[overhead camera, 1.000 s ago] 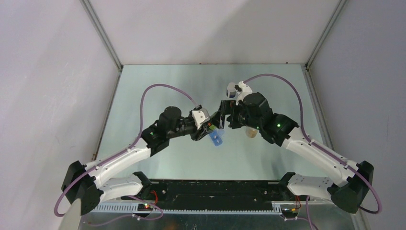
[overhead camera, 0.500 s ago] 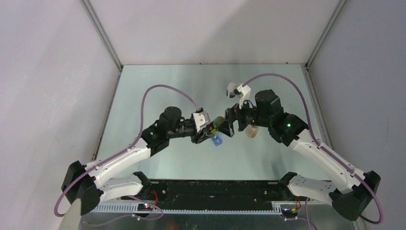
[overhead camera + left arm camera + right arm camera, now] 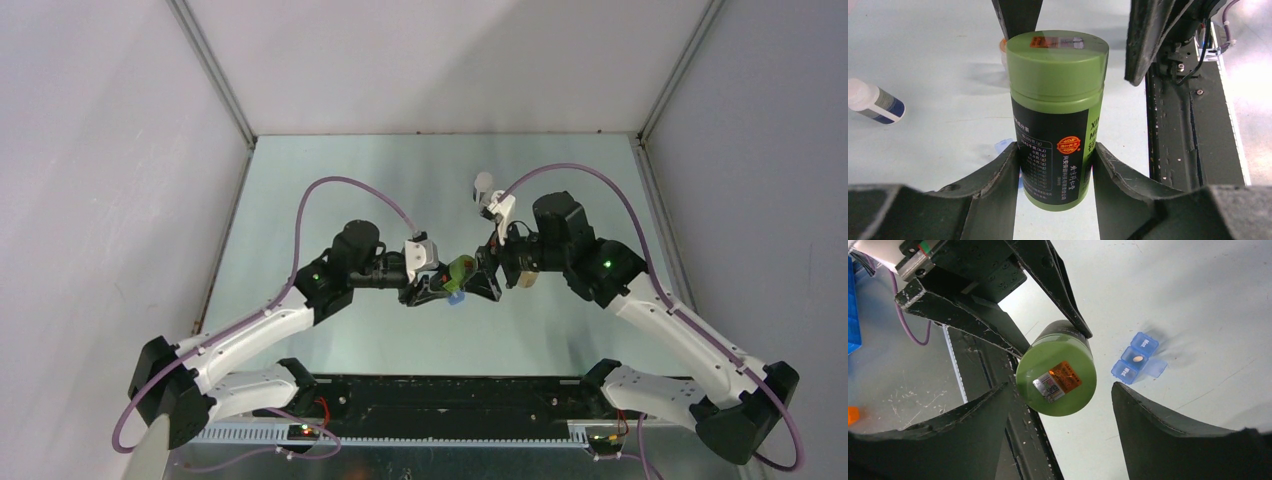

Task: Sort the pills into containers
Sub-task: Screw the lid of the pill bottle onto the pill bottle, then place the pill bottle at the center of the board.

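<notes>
**A:** What sits between the fingers of the right gripper point(image 3: 1059, 390)?

**B:** A green bottle point(image 3: 1055, 376), lid toward the camera, with an orange-and-white sticker on top. The fingers stand wide on either side of it, touching nothing.

**A:** Who holds it, then?

**B:** The left gripper point(image 3: 1053, 342); its two black fingers clamp the bottle's sides.

**A:** Anything on the table point(image 3: 1173, 290)?

**B:** A blue pill organizer point(image 3: 1124, 371) beyond the bottle, one lid flipped up, a pale pill point(image 3: 1137, 359) in the uncovered compartment.
</notes>
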Motion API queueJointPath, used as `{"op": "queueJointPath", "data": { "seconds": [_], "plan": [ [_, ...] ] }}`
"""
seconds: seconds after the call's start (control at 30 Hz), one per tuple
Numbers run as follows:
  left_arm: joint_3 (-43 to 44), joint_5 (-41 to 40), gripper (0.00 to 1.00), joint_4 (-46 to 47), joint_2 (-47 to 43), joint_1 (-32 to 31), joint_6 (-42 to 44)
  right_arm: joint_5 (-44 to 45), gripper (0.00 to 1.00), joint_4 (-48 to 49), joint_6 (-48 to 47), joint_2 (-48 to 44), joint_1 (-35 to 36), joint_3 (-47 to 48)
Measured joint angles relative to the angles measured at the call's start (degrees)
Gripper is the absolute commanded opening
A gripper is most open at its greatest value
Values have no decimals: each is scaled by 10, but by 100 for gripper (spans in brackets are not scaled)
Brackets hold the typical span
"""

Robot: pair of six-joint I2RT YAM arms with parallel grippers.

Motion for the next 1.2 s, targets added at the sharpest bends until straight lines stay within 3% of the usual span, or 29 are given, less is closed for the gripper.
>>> {"op": "queueJointPath", "data": {
  "seconds": [0.3,0.6,0.83,0.93,1.1,1.2],
  "plan": [
    [1,23,0,-6,0,0,3,4,75,-1,-13,10,1,0],
    [1,24,0,-9,0,0,4,-21,47,2,-20,10,3,0],
    [1,14,0,-8,0,1,1,-9,37,9,11,12,3,0],
    [1,-15,0,-7,0,1,-3,29,31,26,59,21,13,0],
    [1,-70,0,-8,0,1,-5,143,5,59,147,33,53,0],
    [1,-86,0,-8,0,1,-9,198,0,68,186,37,69,0]
  ]
}}
